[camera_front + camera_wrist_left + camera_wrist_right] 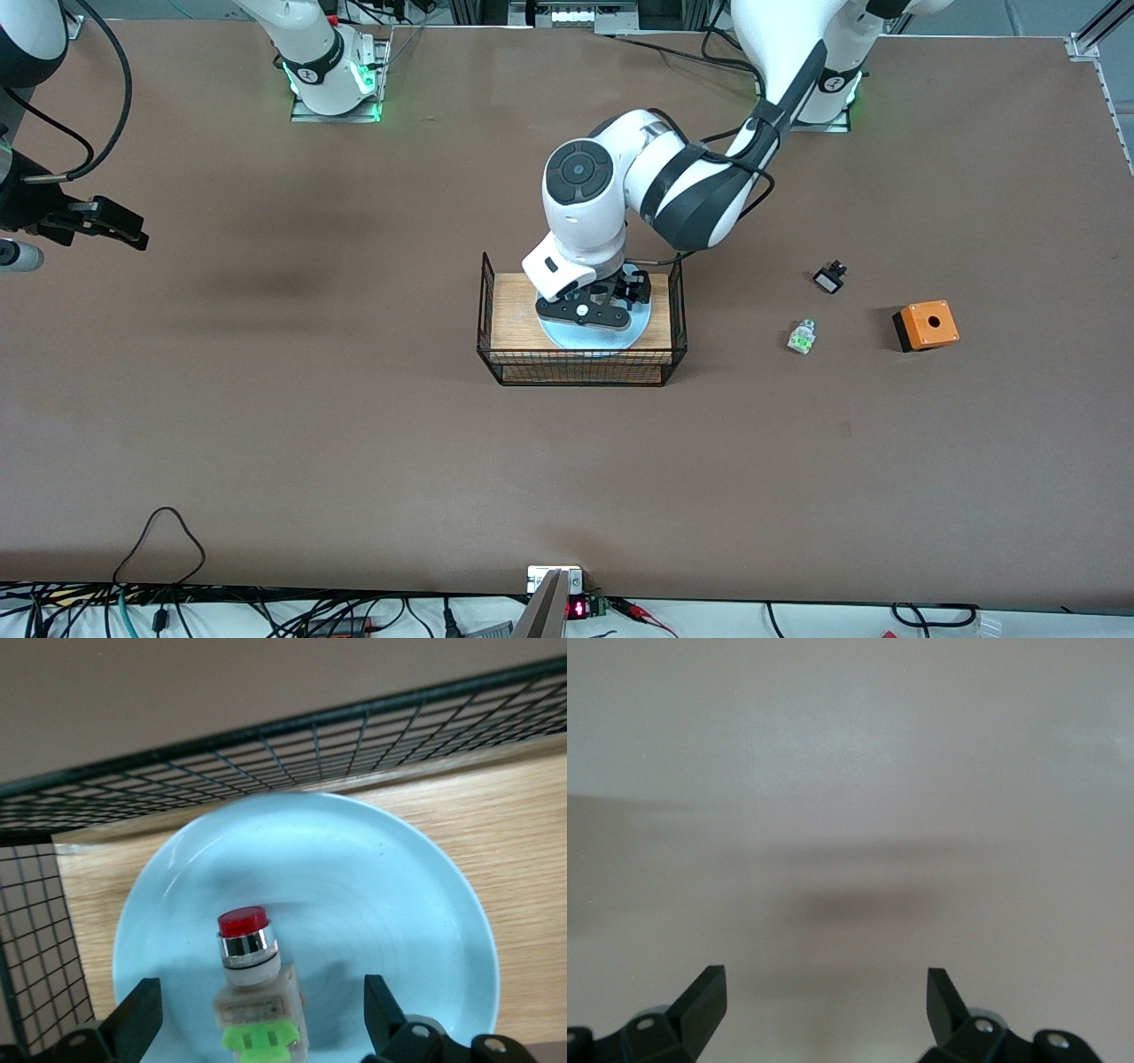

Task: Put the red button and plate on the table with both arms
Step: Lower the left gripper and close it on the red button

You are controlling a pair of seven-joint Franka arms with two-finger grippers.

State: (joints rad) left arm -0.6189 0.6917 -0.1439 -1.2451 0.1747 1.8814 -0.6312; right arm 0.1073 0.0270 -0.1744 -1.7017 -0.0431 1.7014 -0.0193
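With its fingers spread wide, our left gripper (257,1028) hovers low at frame centre over the red button (252,979), which lies on the plate (381,904) atop the wire basket stand (582,321). Our right gripper (824,1010) waits open above the bare table (310,425), upper left.

High front view, two downward wrist views

The left arm bends down low in the middle. Its left gripper (257,1023) points down with its two fingers spread wide apart. The right arm waits at its own end, and the right gripper (824,1014) has its fingers spread wide too.
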